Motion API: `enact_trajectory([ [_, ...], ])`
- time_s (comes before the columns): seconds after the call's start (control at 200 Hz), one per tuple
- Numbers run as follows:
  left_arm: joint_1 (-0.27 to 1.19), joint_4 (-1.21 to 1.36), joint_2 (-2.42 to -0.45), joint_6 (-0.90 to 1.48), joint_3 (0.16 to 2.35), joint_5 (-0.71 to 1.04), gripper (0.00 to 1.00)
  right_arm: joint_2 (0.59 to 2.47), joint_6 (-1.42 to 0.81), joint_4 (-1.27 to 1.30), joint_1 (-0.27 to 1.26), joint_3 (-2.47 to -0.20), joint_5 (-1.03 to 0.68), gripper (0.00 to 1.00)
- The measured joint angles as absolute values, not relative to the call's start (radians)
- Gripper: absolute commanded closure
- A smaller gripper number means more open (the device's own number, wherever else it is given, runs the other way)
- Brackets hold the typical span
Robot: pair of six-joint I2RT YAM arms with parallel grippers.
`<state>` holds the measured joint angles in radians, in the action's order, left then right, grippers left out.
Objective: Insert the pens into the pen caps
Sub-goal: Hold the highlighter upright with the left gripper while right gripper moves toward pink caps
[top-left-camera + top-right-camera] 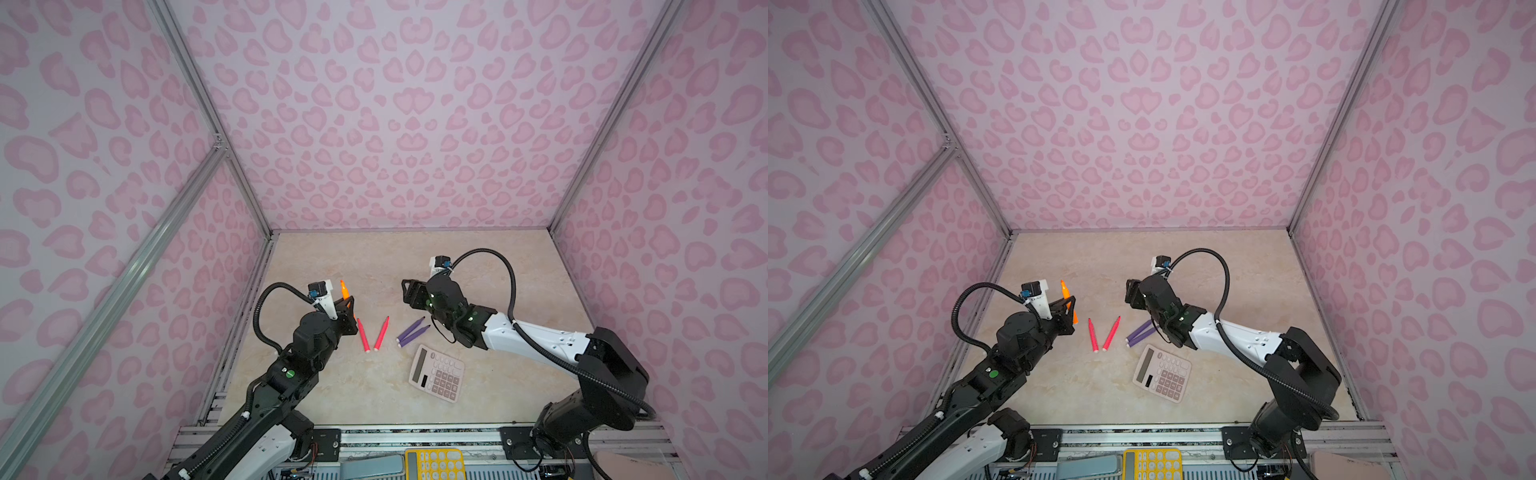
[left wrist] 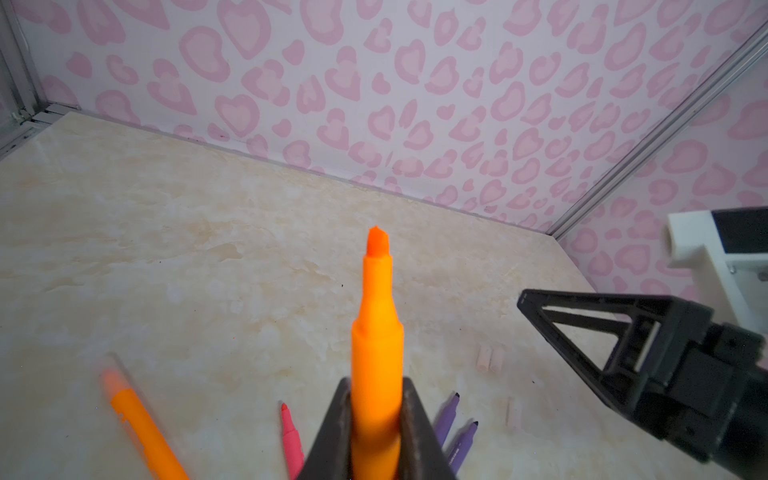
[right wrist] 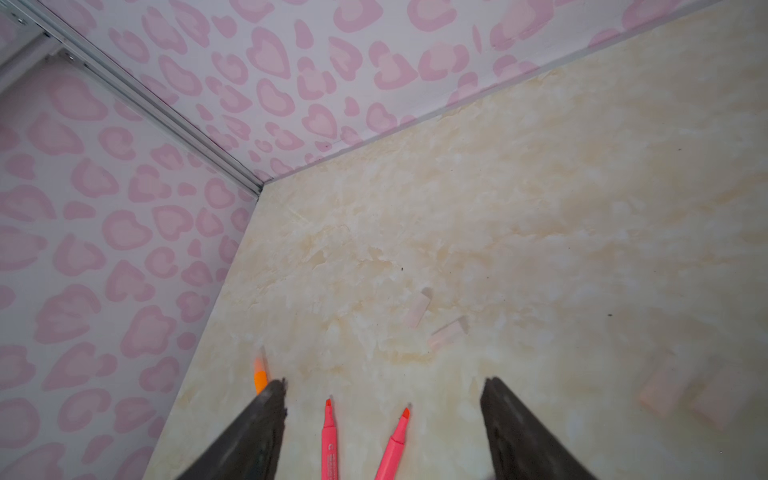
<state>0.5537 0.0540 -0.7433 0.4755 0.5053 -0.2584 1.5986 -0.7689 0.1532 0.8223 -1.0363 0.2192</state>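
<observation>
— What has the left gripper (image 2: 376, 388) got?
— Its jaws are clamped tight on an orange pen (image 2: 376, 332), bare tip pointing out past the fingertips, clear of the table (image 1: 374, 257). A second orange pen (image 2: 143, 424) lies beside it.
— Further right?
— Two pink-red pens (image 1: 363, 336) in a V, then two purple pens (image 1: 409, 329), all flat. Clear pen caps (image 3: 417, 311) lie loose beyond them.
— The right gripper (image 3: 384, 382)?
— Jaws wide apart, nothing between them, hanging above the table. A calculator (image 1: 437, 373) sits nearer the front.

Right tool (image 3: 384, 386) agape above pink-red pens (image 3: 329, 440); probable pen caps (image 3: 417, 311) lie beyond.
</observation>
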Motion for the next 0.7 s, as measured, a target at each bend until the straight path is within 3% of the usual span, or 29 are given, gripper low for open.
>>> enact_trajectory([
  [0.38, 0.549, 0.038, -0.804, 0.488, 0.505, -0.318, 0.97, 1.804, -0.729, 0.027, 0.809, -1.17, 0.112, 0.51],
  [0.705, 0.547, 0.028, -0.805, 0.495, 0.506, -0.338, 0.96, 1.903, -0.699, -0.051, 0.799, -1.273, 0.117, 0.5],
])
